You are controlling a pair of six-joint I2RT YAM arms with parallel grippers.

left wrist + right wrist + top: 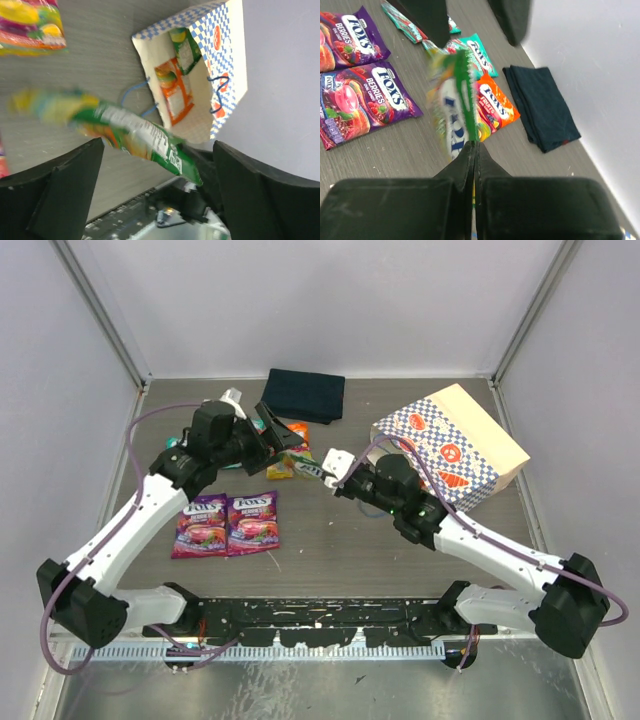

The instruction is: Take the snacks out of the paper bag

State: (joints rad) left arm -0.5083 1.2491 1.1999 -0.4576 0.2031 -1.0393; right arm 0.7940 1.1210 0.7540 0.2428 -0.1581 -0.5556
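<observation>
The right pincer (472, 150) is squeezed shut on the end of a green pouch (451, 107). The pouch sticks out from it over the table (330, 540) and looks blurry. The other end of the pouch sits between the fingers of the left pincer (157, 145). Those fingers stand wide apart, one on each side, and they do not press on the pouch. The two pincers face each other near the middle of the table. Just under and beside the green pouch lie an orange pouch (495, 107) and a teal pouch (476, 50), flat on the table. Nearer the left arm lie two purple pouches (226, 524), side by side and touching. A dark folded cloth (305, 395) lies at the far edge, just past the orange pouch. The bag (470, 430) is on the right side of the table, behind the right pincer. It lies tipped on its side, with its open mouth facing the left pincer and its blue cords hanging at the mouth. Inside it I can see an orange snack (174, 95) and a green snack (186, 50).
</observation>
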